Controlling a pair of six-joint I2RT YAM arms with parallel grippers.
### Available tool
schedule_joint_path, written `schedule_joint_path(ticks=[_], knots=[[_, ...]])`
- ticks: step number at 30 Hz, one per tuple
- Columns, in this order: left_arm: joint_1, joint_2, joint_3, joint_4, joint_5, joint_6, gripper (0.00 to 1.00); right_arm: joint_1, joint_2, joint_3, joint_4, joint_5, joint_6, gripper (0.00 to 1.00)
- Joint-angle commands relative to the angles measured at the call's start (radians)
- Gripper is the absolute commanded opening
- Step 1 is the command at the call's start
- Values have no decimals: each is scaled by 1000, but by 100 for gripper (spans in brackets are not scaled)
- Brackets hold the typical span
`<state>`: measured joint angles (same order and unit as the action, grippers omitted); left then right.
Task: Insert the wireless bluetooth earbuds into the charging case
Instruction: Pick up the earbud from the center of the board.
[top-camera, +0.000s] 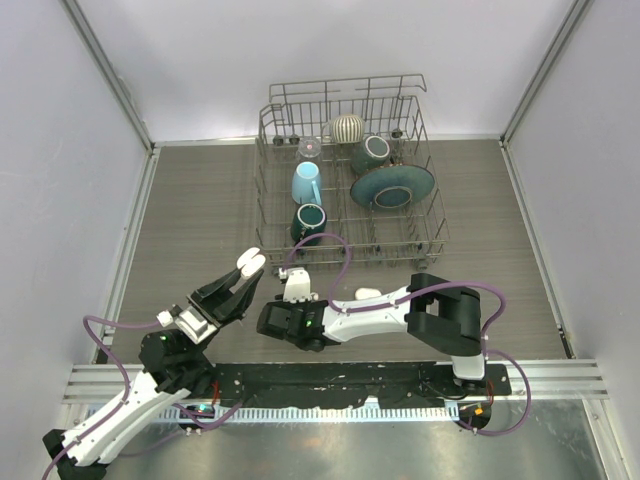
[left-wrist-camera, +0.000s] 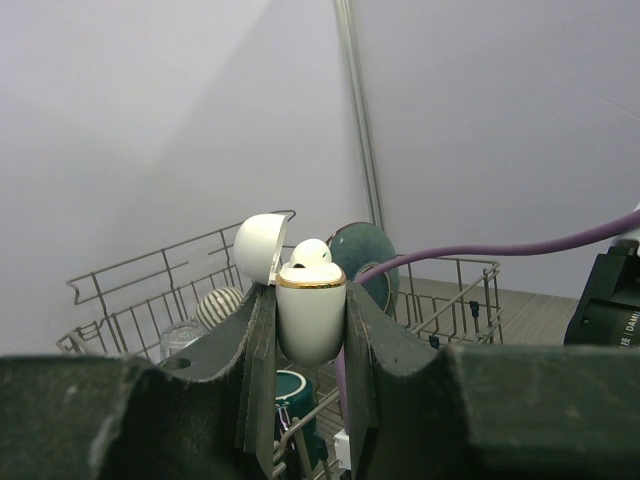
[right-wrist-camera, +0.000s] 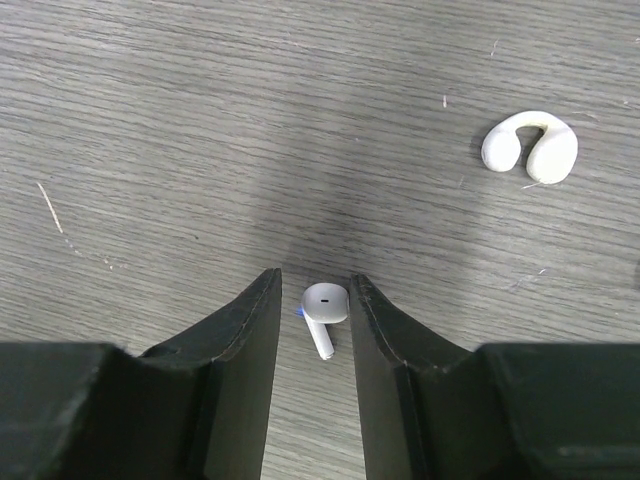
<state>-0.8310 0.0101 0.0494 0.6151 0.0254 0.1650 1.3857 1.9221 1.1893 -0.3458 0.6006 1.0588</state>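
While the left gripper (left-wrist-camera: 310, 292) is clamped shut on the charging case (left-wrist-camera: 310, 330), held up in the air with its lid (left-wrist-camera: 259, 248) flipped open, one earbud (left-wrist-camera: 310, 253) already sits in the top of it. The second earbud (right-wrist-camera: 325, 305) is lying flat on the wood-grain table (right-wrist-camera: 150, 120), right between the fingers of the right gripper (right-wrist-camera: 314, 278). Those fingers are narrowly apart and not squeezing it (head nearly against one finger, gap at the other). A white C-shaped piece (right-wrist-camera: 530, 148) lies off to the side. A dish rack (top-camera: 400, 235) with mugs stands at the far end.
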Motion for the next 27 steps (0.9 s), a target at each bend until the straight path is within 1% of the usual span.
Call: schedule_joint_path(ticks=[1, 5, 8, 11, 16, 20, 27], knots=[[0, -48, -28, 29, -18, -1, 0, 6, 0, -39, -88, -28, -14, 39], [1, -47, -26, 31, -16, 4, 0, 6, 6, -31, -102, -25, -14, 35], [0, -47, -23, 28, -16, 5, 0, 7, 8, -28, -113, -27, -19, 34], [1, -45, -22, 25, -16, 8, 0, 7, 8, -37, -110, -38, -25, 35], [0, -47, -20, 21, -16, 8, 0, 7, 9, -34, -108, -47, -39, 39], [1, -47, -19, 18, -16, 11, 0, 9, 9, -34, -111, -51, -40, 39], [0, -48, -19, 15, -16, 13, 0, 10, 8, -37, -117, -45, -34, 31]])
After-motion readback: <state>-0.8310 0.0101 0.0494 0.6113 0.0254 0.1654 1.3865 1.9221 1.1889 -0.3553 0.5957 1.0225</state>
